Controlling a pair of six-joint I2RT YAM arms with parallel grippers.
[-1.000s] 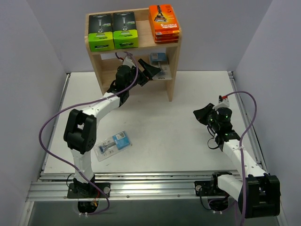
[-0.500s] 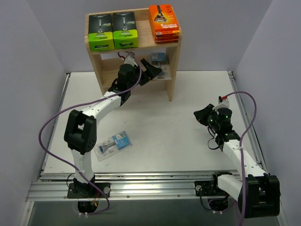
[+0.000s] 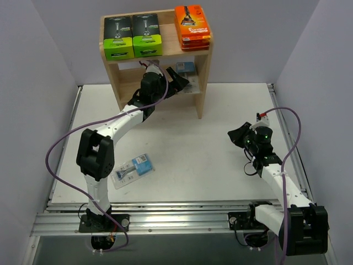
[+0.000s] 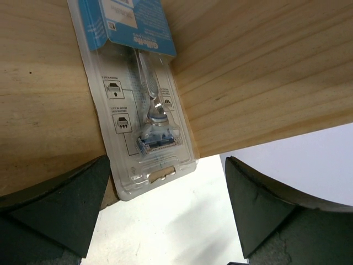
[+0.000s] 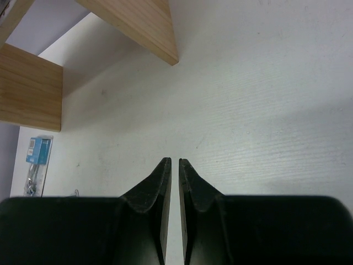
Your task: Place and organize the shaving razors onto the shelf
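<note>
The wooden shelf carries two black-and-green razor boxes and a stack of orange boxes on its top tier. A blue-card blister pack sits on the middle tier. My left gripper reaches into that tier, open, with nothing between its fingers. Just ahead of the left gripper a clear blister pack lies flat on the wood, its end hanging over the board's edge. Another blister pack lies on the table. My right gripper hovers shut and empty at the right, the right gripper well above the table.
The shelf's side panels stand on the white table at the back. The loose blister pack shows far left in the right wrist view. Grey walls close in both sides, and a metal rail runs along the near edge.
My left arm has edged slightly farther into the shelf's middle tier with its jaws still open. The right arm has not moved.
</note>
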